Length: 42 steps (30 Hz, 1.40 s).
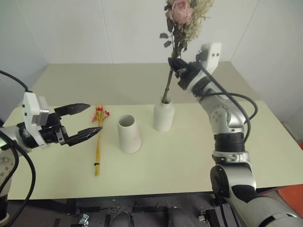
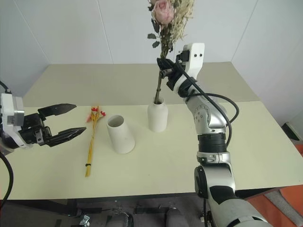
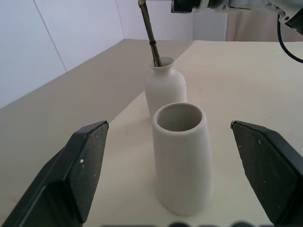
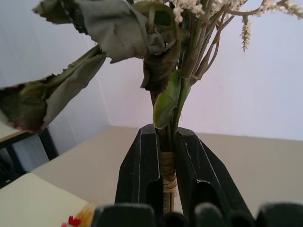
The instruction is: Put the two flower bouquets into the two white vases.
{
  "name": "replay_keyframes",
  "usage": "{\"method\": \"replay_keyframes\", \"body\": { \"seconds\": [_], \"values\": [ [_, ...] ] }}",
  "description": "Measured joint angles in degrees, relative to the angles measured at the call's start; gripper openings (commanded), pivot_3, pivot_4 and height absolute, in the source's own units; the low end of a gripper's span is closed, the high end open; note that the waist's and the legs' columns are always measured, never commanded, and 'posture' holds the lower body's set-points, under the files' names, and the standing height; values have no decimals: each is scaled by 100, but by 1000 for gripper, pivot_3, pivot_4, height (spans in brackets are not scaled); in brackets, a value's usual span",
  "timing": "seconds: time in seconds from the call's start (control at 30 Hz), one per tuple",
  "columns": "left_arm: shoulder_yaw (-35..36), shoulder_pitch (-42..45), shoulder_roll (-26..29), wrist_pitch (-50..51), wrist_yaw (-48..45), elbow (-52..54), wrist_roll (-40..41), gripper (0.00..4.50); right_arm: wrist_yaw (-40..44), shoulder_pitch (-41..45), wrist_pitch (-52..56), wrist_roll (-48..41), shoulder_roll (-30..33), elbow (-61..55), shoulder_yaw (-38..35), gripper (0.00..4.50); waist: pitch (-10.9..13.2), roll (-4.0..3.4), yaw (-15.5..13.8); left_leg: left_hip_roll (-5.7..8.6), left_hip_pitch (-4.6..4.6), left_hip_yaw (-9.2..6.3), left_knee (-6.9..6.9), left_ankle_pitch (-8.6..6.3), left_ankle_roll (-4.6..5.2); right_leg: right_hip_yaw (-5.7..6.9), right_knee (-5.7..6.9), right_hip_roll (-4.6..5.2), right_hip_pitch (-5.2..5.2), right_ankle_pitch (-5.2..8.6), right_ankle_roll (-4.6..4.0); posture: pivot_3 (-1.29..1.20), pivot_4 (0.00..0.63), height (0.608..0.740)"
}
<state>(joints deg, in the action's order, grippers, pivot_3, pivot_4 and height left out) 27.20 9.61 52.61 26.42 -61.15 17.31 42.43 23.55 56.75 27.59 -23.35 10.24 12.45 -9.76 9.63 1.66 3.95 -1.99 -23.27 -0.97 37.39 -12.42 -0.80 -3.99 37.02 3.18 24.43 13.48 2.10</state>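
right hand (image 1: 176, 65) grips pink bouquet (image 1: 181, 19) | stem in bottle vase (image 1: 164, 115)

No text, label, brand, number or sign can be read anywhere in these views. The two white vases (image 1: 129, 134) are plain and unmarked, and so are the bare bench (image 1: 189, 156) and the walls behind it
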Motion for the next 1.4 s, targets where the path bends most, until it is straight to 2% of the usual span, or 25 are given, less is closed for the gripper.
{"method": "replay_keyframes", "body": {
  "seconds": [0.27,0.3,0.37,0.63,0.67,0.83,0.97,1.03,1.13,1.3,1.4],
  "values": [
    [18,-22,6,8,40,76,12,4500,6,-236,-115,30,35,-88,58,205,0,0,0,0,2,-1,-6,1,-1,0,0,-1,1,0,0,0,150,740],
    [19,-22,9,8,43,76,13,4500,14,-310,-136,51,49,-138,91,927,0,0,0,0,2,-1,-6,1,-1,0,-1,-1,1,0,0,0,150,740],
    [19,-22,12,8,57,77,10,4500,36,-474,-149,74,74,-233,181,1505,0,0,0,0,2,-1,-7,1,-1,0,-1,0,1,0,0,0,150,740],
    [4,-151,67,211,482,206,-137,4500,307,-1060,-108,55,507,-961,289,4342,1,1,-7,0,1,-2,-7,1,-2,0,-2,-1,1,0,0,0,150,740],
    [-20,-160,154,377,676,225,-226,4500,408,-1161,-59,37,644,-1134,329,4464,1,1,-8,0,2,-4,-7,1,-2,0,-1,0,1,0,0,0,150,740],
    [-372,-15,580,1670,1771,313,-575,4500,1264,-1839,361,-187,1631,-2161,579,4464,3,4,-42,2,7,-6,-7,1,-2,2,-3,0,-6,3,4,0,150,740],
    [-995,675,691,3359,2632,319,-626,4500,2095,-2122,660,-573,2464,-2588,559,4464,6,10,-76,4,11,-8,-6,1,-2,3,-2,-2,-11,4,7,0,150,740],
    [-1348,1066,621,4130,2978,308,-634,4500,2547,-2206,738,-823,2785,-2686,512,4464,7,12,-95,4,12,-9,-7,1,-2,3,-4,-2,-12,8,13,0,150,740],
    [-1808,1636,148,4955,3435,183,-686,4500,3102,-2269,742,-1080,3126,-2730,431,4464,10,17,-114,4,12,-9,-6,1,-2,2,-3,-4,-12,5,9,0,150,740],
    [-2865,2324,-351,5219,3875,-753,-1300,4500,3610,-2267,730,-1336,3263,-2739,398,4464,12,21,-135,8,12,-12,-6,2,-3,2,-2,-5,-13,3,4,0,150,740],
    [-3321,2633,-597,5013,3975,-1457,-1686,3933,3842,-2234,699,-1388,3416,-2696,381,4500,14,25,-159,9,7,-15,-4,2,-4,5,-3,-4,-12,2,4,0,150,740]
  ]
}}
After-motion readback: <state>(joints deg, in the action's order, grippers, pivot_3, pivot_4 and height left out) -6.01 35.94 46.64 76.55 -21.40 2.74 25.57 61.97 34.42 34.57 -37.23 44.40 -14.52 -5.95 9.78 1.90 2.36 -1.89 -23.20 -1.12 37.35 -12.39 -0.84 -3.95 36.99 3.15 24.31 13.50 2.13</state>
